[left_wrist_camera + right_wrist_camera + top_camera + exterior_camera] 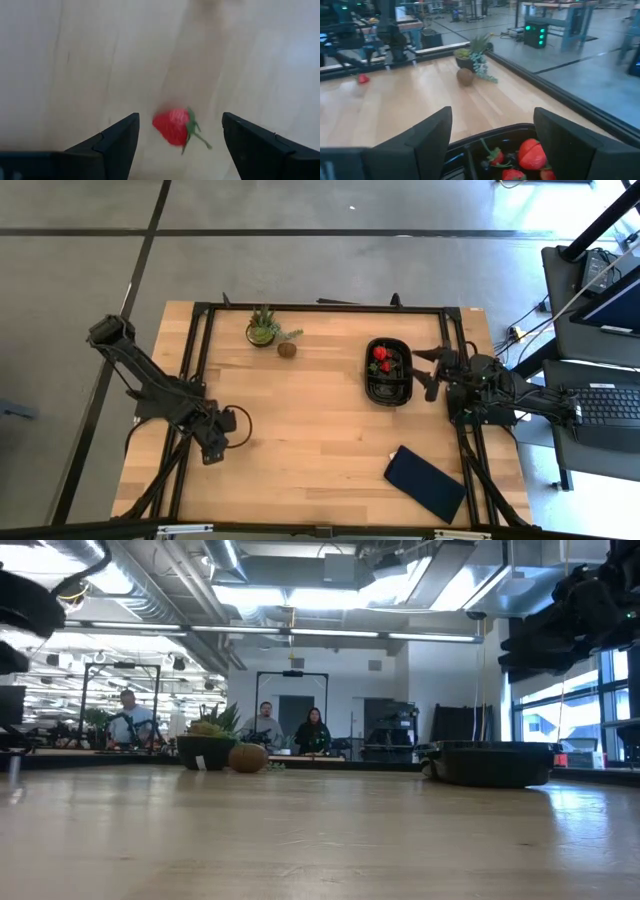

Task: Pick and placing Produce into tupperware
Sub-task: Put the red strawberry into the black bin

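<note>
— What's on the left side of the table?

— The left gripper [212, 442] hangs over the near-left part of the wooden table [310, 450], fingers apart and empty. A strawberry [172, 127] lies on the wood between the two fingers [117, 140] (red, green top, not touched by either).

— And toward the middle?

— At the far edge a small potted plant [263, 328], with a brown round fruit [287, 350] just beside it on the bare wood.

— Then the container?

— Right of centre, the black tub [388, 371] with several strawberries [381, 360] already in it (some darker pieces too, hard to make out). The right gripper [432, 373] sits just beside the tub's right rim, its fingers spread wide, holding nothing.

— Anything nearer?

— A flat dark-blue rectangle [426, 483] lies at the near right, well apart from the tub.
</note>
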Robot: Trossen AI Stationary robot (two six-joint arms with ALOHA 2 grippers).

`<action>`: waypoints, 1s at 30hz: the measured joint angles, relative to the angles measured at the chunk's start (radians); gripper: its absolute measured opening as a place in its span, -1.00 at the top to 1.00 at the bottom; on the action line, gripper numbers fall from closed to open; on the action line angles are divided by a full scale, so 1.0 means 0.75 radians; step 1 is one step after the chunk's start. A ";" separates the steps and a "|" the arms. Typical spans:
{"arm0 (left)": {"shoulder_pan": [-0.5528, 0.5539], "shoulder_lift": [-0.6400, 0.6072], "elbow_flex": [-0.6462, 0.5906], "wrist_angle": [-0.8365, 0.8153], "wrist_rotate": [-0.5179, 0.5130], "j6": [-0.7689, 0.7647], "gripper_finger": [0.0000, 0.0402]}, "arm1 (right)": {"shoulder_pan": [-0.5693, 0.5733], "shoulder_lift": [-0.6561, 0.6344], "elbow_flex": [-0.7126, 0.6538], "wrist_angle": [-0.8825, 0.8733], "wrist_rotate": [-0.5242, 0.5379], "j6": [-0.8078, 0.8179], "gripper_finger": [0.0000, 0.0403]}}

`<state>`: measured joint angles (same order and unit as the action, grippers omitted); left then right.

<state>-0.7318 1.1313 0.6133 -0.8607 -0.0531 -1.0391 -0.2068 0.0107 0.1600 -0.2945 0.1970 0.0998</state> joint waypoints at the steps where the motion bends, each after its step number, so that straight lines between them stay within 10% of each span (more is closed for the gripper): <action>1: 0.001 0.000 -0.002 -0.009 0.021 -0.046 -0.37 | 0.000 0.000 0.000 0.000 0.018 -0.001 -0.40; 30: -0.013 0.003 -0.002 -0.047 0.099 -0.975 -0.38 | 0.000 0.000 0.000 -0.004 0.062 -0.004 -0.40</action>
<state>-0.7418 1.1332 0.6121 -0.8963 0.0209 -1.7702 -0.2066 0.0105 0.1600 -0.2978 0.2436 0.0967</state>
